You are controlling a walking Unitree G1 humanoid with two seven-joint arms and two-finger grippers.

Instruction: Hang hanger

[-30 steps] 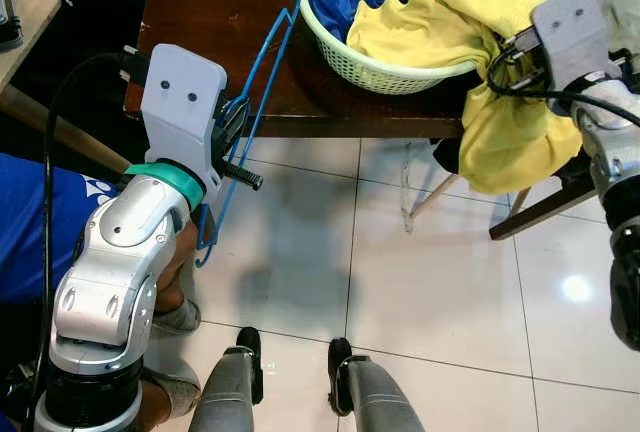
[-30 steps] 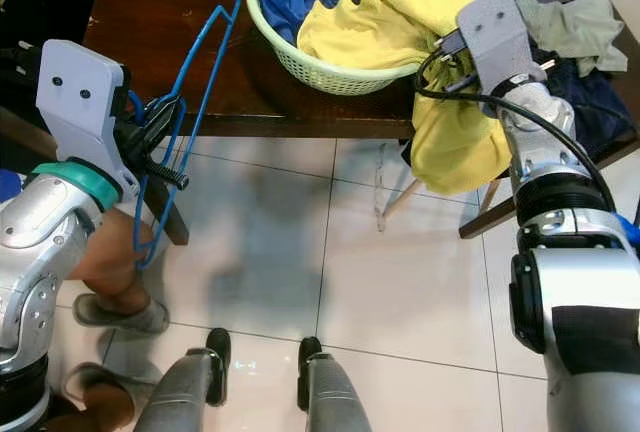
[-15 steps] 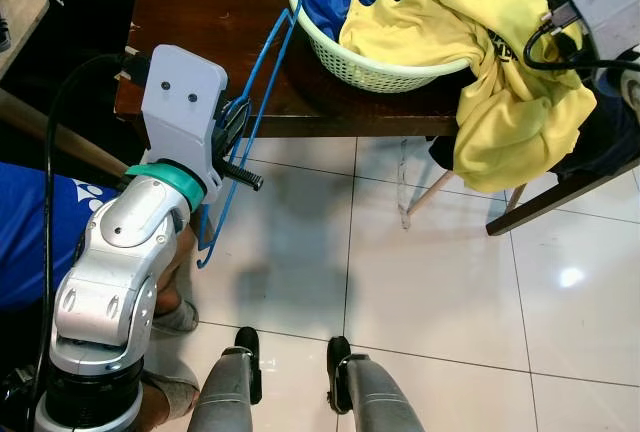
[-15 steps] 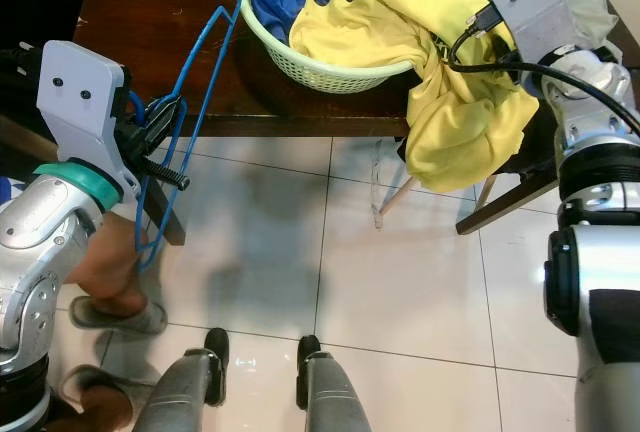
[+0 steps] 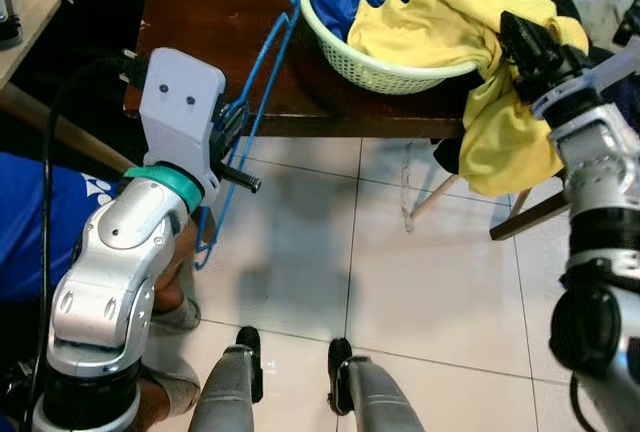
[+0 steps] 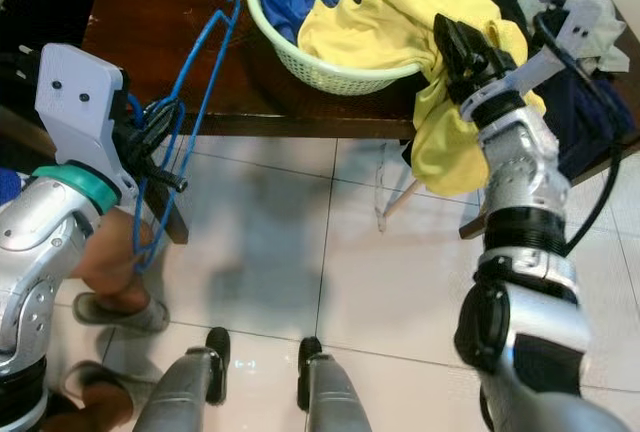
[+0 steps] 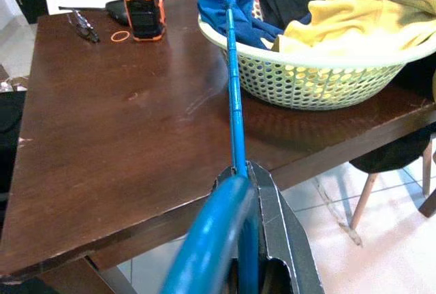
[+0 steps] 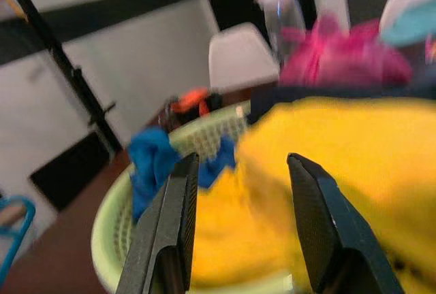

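My right end effector [image 6: 452,40] is open at the yellow shirt [image 6: 385,12]; my left end effector [image 6: 160,142] stays clenched on the hanger [image 6: 195,82].

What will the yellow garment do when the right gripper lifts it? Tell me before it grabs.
The yellow garment is probably floppy: it drapes off the basket over the table edge. Likely light, it may drag neighbouring clothes out. The open right gripper should pinch a thick fold.

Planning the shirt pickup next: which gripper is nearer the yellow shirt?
Right. The right gripper, fingers open, sits at the yellow shirt draped over the basket rim. The left gripper is off by the table's near left corner, shut on the blue hanger.
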